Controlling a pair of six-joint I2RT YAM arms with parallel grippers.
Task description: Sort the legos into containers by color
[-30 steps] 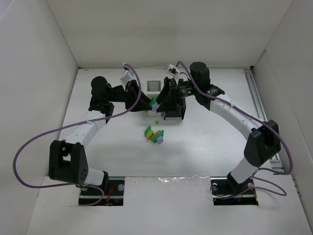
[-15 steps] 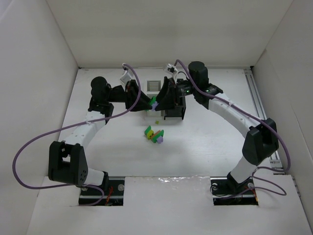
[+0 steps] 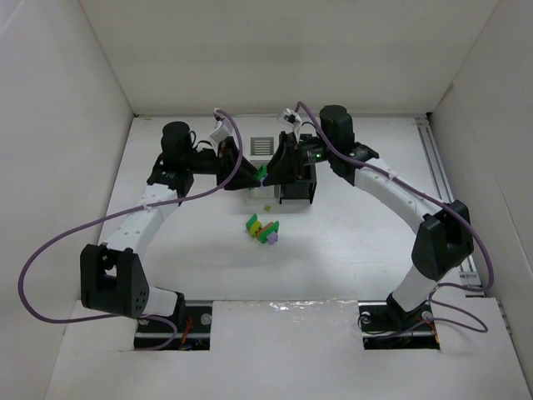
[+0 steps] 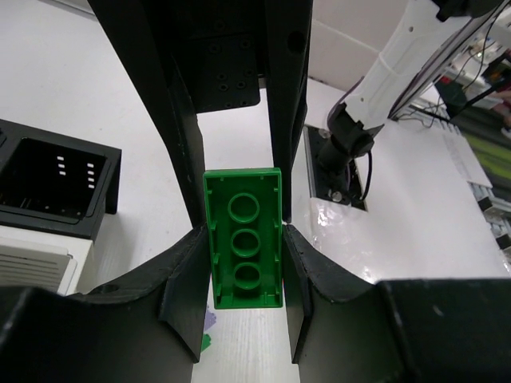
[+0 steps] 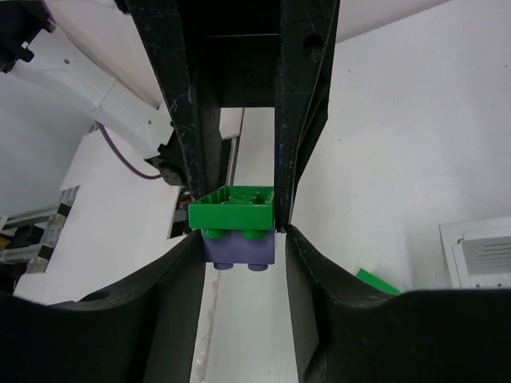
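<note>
- The left gripper (image 4: 242, 263) is clamped on the long sides of a green brick (image 4: 243, 238). It holds the brick high above the middle of the desk (image 3: 358, 242), on the near side of the containers.
- The right gripper (image 5: 237, 239) meets it from the right, jaws closed against a purple brick (image 5: 239, 250) stuck to the green one. We judge that each arm holds one piece so the colours can be pulled apart.
- More legos (image 3: 262, 227) lie on the near side, unsorted.

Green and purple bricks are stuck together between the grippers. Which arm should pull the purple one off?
Right. The right gripper sits closed against the purple brick under the green brick, while the left gripper is clamped on the green one and looks better as the anchor.
</note>
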